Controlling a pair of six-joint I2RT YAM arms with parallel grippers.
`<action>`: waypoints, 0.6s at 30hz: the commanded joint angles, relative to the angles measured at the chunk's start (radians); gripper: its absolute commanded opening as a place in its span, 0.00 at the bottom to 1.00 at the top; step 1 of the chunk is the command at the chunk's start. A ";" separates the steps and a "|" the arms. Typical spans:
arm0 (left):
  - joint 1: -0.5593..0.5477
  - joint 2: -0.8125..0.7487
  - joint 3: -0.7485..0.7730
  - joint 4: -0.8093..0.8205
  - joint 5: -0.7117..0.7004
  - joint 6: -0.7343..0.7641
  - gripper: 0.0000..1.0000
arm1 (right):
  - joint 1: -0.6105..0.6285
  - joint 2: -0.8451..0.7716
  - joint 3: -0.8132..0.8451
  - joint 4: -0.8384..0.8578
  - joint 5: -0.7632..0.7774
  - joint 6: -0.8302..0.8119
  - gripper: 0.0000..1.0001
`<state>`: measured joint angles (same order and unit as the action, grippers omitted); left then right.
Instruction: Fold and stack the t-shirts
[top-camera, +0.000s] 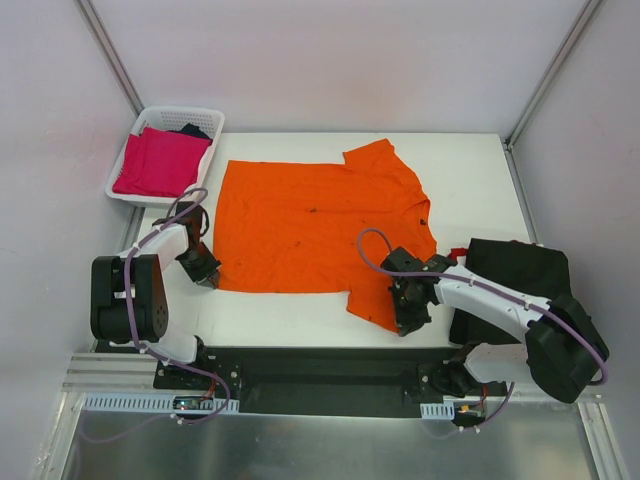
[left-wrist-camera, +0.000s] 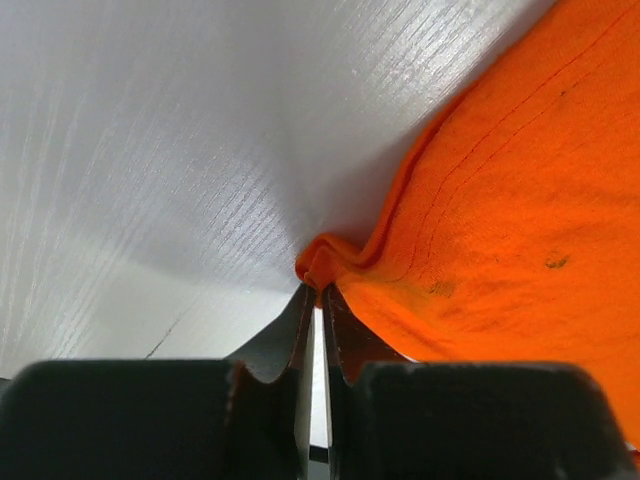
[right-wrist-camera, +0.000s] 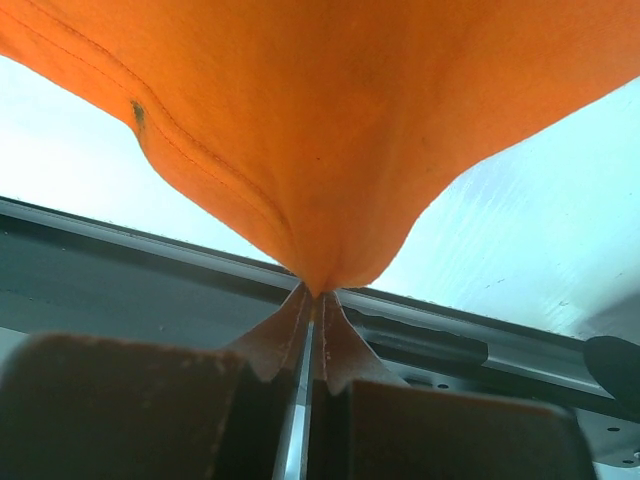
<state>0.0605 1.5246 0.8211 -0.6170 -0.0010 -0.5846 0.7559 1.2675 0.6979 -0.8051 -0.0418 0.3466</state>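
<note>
The bright orange t-shirt (top-camera: 315, 215) lies spread flat on the white table (top-camera: 470, 190), collar to the right. My left gripper (top-camera: 207, 277) is shut on its near left hem corner, pinching the cloth (left-wrist-camera: 330, 255) at the fingertips. My right gripper (top-camera: 409, 322) is shut on the near sleeve and lifts the cloth (right-wrist-camera: 330, 150) off the table's front edge. A black t-shirt (top-camera: 515, 275) lies folded at the right, by the right arm. The magenta-pink t-shirt (top-camera: 160, 160) lies folded in the basket, with a dark cloth (top-camera: 193, 131) behind it.
The white lattice basket (top-camera: 180, 113) stands at the back left corner, at the table's left edge. A black rail (right-wrist-camera: 150, 290) runs along the table's near edge below the right gripper. Grey walls enclose the table on three sides.
</note>
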 joint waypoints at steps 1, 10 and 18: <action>0.005 0.000 -0.003 0.028 -0.008 0.015 0.00 | -0.006 -0.008 0.022 -0.026 0.003 0.003 0.01; 0.002 -0.095 0.045 -0.032 0.035 0.006 0.00 | -0.004 -0.019 0.034 -0.029 0.017 0.012 0.01; 0.002 -0.159 0.081 -0.096 0.049 0.012 0.00 | -0.015 -0.022 0.135 -0.091 0.066 -0.012 0.01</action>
<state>0.0605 1.4181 0.8631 -0.6491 0.0299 -0.5835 0.7528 1.2671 0.7502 -0.8356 -0.0307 0.3489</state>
